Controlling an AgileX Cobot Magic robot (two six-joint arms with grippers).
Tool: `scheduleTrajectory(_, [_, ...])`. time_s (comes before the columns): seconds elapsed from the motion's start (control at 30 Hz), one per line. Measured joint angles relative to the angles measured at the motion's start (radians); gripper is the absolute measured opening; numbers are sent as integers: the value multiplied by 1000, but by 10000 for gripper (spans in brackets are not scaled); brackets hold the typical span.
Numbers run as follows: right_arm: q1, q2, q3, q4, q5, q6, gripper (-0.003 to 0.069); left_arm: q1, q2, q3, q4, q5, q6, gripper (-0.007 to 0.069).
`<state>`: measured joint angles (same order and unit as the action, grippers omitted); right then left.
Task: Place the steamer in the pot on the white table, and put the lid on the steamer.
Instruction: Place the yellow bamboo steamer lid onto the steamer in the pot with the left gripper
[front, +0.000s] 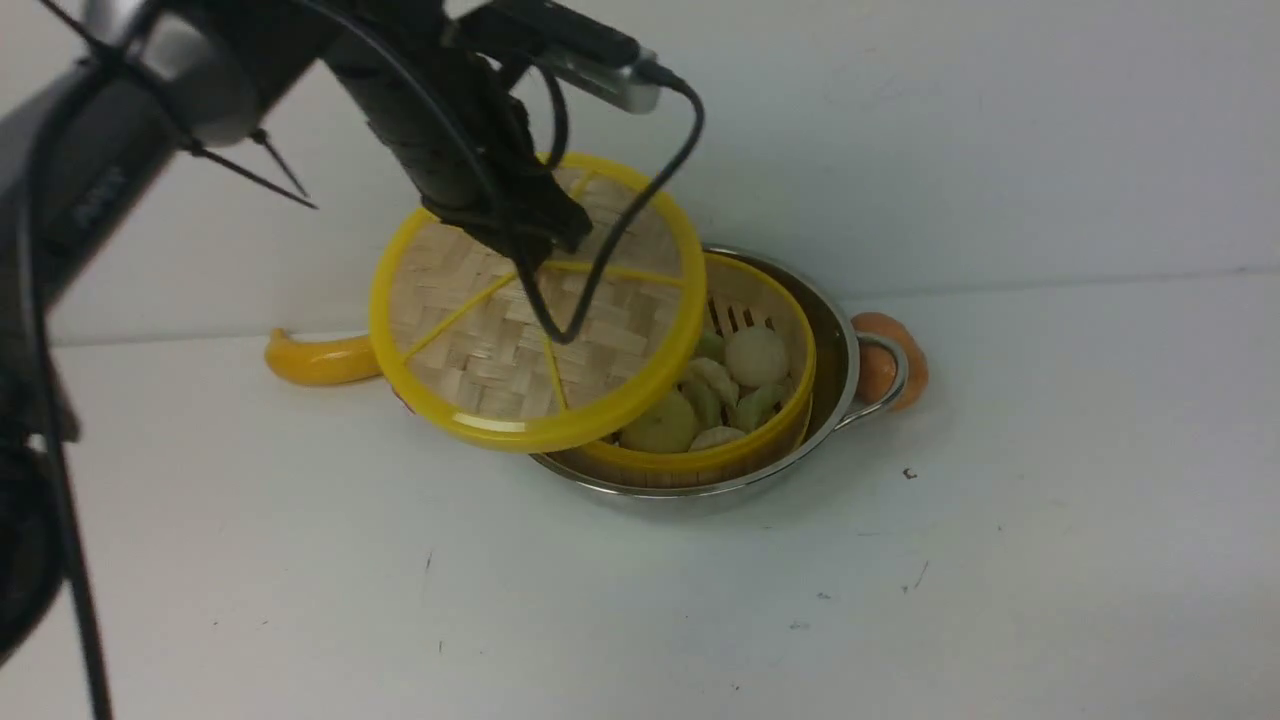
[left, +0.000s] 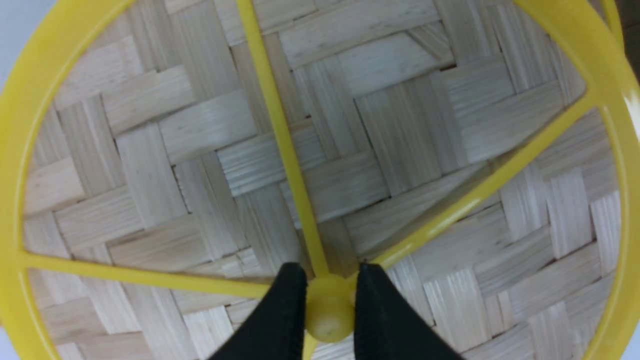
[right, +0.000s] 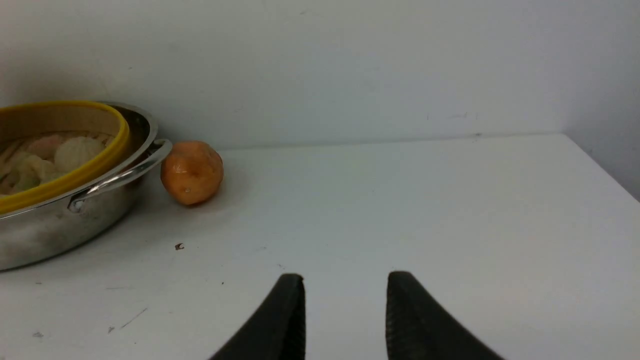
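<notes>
gripping the lid's (front: 540, 395) hub, the left gripper (left: 330, 305) is closed, the tilted disc facing the camera.

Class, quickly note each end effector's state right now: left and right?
Left end effector: closed, holding the lid by its centre hub.
Right end effector: open, holding nothing.

The left arm (front: 205, 75) is black and gray, with a shiny silver part. Long black cables (front: 640, 205) run along it. Its hand (front: 545, 225) is black and chunky. Thin black ties (front: 255, 180) poke out.
</notes>
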<state>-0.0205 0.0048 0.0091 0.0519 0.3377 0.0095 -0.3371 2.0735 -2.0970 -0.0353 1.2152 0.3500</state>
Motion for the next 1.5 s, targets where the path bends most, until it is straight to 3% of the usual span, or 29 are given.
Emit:
scheduleTrajectory(0.53, [0,0,0,1,0,0,246,-98,148,-72,35,-201,33,112])
scheduleTrajectory(1.5, [0,0,0,1,0,0,247,-104,190,-131,-7,-90,71,112])
